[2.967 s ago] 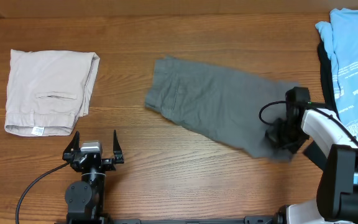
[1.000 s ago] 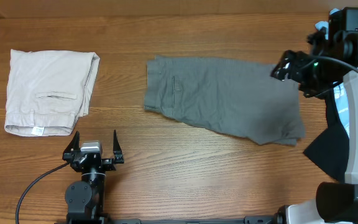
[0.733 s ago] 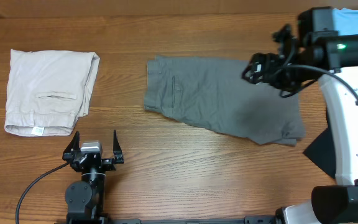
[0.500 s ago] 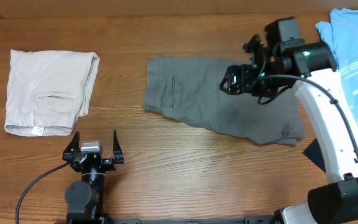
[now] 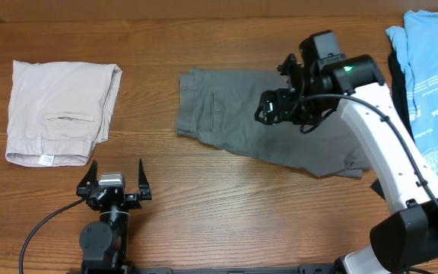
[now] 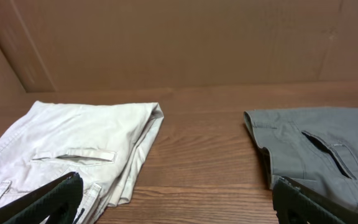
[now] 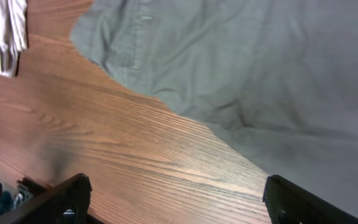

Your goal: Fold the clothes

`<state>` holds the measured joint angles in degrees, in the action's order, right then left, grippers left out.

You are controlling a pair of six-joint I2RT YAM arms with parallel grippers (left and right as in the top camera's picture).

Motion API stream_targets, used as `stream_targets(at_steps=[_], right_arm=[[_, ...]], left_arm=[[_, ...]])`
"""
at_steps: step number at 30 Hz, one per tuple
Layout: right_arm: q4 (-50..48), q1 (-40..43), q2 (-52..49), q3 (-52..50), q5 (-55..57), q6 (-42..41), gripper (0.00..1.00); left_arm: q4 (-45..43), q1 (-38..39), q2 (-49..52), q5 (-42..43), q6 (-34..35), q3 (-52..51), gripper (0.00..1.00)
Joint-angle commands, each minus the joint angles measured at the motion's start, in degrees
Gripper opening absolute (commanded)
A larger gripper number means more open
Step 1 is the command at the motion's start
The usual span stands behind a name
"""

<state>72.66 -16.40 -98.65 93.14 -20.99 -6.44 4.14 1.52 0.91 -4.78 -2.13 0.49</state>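
Overhead, grey shorts (image 5: 223, 114) beneath wide-spread right claw (image 5: 269, 109)

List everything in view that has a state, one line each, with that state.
grey shorts: spread flat, pocket side up, nothing gripping them.
beige shorts: folded, pocket and white tag showing.
light-blue shirt: bunched in a heap, white print up.
left gripper: open, empty, away from the clothes.
right gripper: open, empty, over the grey shorts.
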Motion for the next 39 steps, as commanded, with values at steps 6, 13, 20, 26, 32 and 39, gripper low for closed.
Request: stream_targets(at_steps=[6,13,20,26,32,39], right_arm=[[-1.79,-2.1,-0.39,-0.22,15.41,-10.54,0.96],[-1.22,-1.86,-0.39,-0.22,18.32,-10.29,1.0],[-0.9,-0.22,-0.39,-0.22,20.68,-12.2,1.0],[-1.09,5.62,-0.39,-0.22,19.87,-12.5,1.0],[-0.61,13.79,-0.39,-0.22,19.87,-11.98,1.0],[0.7,21.79,-0.39,-0.22,19.87,-11.58,1.0]], left_arm=[[-0.13,0.0,-0.66,-0.13,-1.33,-0.22,1.0],[-0.13,0.0,-0.66,-0.13,-1.36,-0.22,1.0],[-0.13,0.0,-0.66,-0.13,-1.36,-0.22,1.0],[-0.13,0.0,-0.66,-0.13,-1.33,-0.22,1.0],[-0.13,0.0,-0.66,-0.13,-1.36,-0.22,1.0],[-0.13,0.0,-0.66,-0.13,-1.33,-0.22,1.0]])
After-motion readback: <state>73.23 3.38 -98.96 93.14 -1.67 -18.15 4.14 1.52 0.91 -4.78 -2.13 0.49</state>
